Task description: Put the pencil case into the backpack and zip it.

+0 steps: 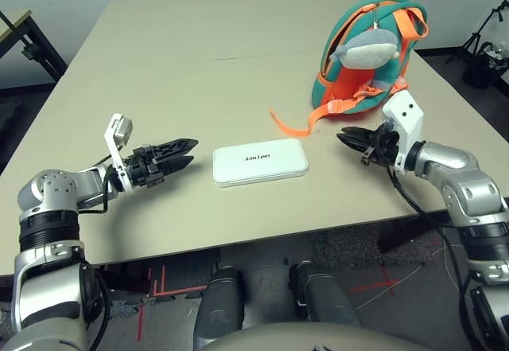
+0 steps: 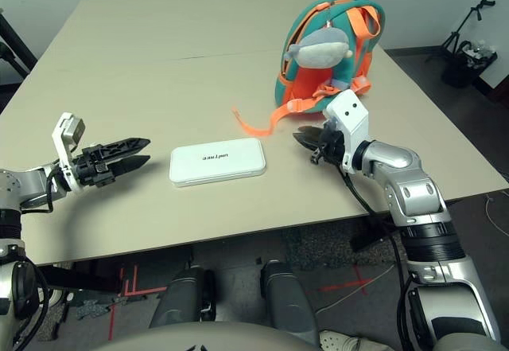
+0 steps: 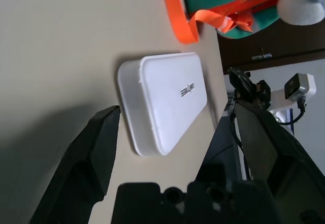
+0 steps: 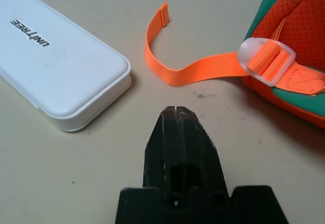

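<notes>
beside pencil case (image 1: 260,162), level right gripper (image 1: 347,138)

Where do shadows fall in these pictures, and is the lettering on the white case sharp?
Left wrist view: a broad soft shadow darkens the table beside the fingers. Right wrist view: lettering on the pencil case is crisp; the backpack shades the table beneath it.

A beige table (image 1: 159,64); dark stands (image 1: 477,44) beyond it.
</notes>
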`<state>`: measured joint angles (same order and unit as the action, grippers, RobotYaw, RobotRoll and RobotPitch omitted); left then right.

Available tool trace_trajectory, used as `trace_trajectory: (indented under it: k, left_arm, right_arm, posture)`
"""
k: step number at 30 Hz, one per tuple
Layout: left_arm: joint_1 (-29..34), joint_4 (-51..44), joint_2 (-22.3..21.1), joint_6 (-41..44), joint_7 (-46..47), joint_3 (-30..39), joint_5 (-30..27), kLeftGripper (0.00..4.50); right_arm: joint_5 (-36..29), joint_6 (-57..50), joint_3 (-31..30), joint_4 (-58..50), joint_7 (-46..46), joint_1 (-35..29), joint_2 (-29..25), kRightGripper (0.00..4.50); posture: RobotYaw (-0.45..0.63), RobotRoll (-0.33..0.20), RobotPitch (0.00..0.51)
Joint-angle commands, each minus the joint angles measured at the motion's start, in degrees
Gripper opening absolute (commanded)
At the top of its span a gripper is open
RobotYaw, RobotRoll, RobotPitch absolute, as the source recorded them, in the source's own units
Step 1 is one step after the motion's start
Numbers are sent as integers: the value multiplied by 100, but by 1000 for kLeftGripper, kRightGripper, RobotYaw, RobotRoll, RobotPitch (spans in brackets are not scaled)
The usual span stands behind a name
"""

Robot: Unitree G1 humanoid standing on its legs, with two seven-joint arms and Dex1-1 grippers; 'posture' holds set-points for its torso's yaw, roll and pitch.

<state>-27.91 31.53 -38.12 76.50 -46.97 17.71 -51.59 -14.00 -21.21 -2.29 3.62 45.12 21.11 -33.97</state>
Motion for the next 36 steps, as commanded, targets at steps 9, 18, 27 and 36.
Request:
trace_trajectory:
  k: [9, 18, 27, 36]
  left_arm:
    - [-579, 800, 116, -138, -745, -775, 736, 4500]
    - [-603, 948, 145, -282, -1106, -1124, 1159, 4500]
    - [-605, 1032, 115, -360, -1281, -1194, 1439, 4500]
    - [-657, 1146, 164, -389, -1329, -1118, 1545, 4500]
  right_arm:
    - [711, 535, -405, 517, -52, 189, 163, 16]
    - [1416, 805, -1024, 742, 38, 373, 220, 16]
    - [1761, 909, -1520, 964, 190, 550, 545, 16]
    - [1916, 945, -1740, 1021, 281, 718, 859, 16]
  posture:
    - [-116, 0, 75]
    - [-113, 0, 78]
    - [-106, 0, 75]
    - [-110, 0, 70]
